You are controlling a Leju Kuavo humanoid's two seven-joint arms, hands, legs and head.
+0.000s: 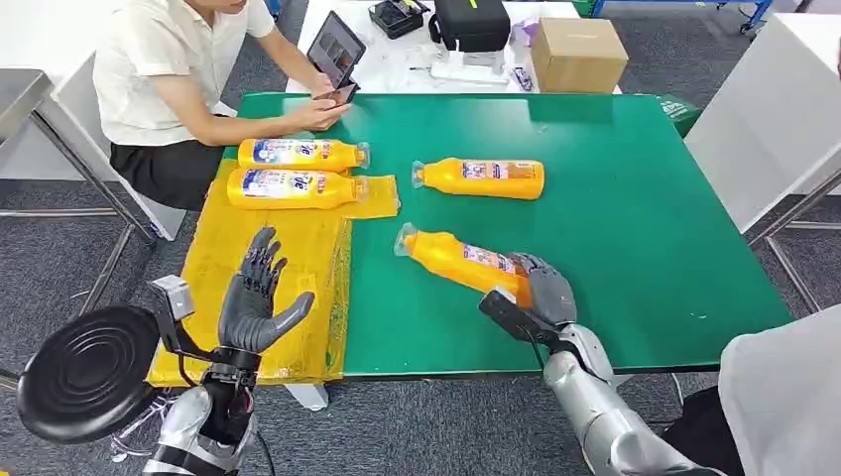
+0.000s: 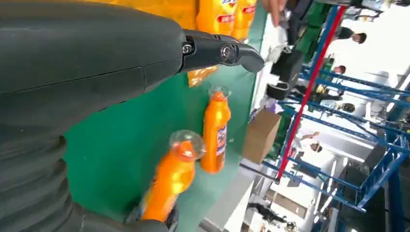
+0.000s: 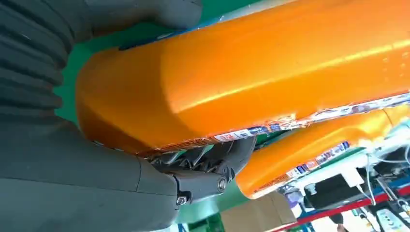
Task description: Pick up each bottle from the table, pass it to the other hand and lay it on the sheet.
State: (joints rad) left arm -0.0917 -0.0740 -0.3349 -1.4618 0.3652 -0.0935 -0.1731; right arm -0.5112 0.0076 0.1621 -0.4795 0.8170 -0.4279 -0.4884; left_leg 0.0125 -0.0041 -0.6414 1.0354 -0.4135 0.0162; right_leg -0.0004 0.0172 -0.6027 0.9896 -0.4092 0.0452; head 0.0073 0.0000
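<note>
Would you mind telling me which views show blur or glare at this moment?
Head view: sharp and evenly lit. Left wrist view: the nearer bottle is smeared and the background is washed out. Right wrist view: bright streaks of glare run along the held bottle.

Glossy orange plastic bottle (image 3: pixel 251 72); crinkled yellow plastic sheet (image 1: pixel 288 268); shiny green table (image 1: pixel 615 218).

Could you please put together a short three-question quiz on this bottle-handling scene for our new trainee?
1. True or false: two orange plastic bottles already lie on the yellow plastic sheet.
2. Which hand grips the orange bottle with the clear cap? A) left hand B) right hand C) neither
3. Fill in: the other orange bottle lying off the sheet rests on the ___ table mat.

Key: 1 true; 2 B; 3 green.
</note>
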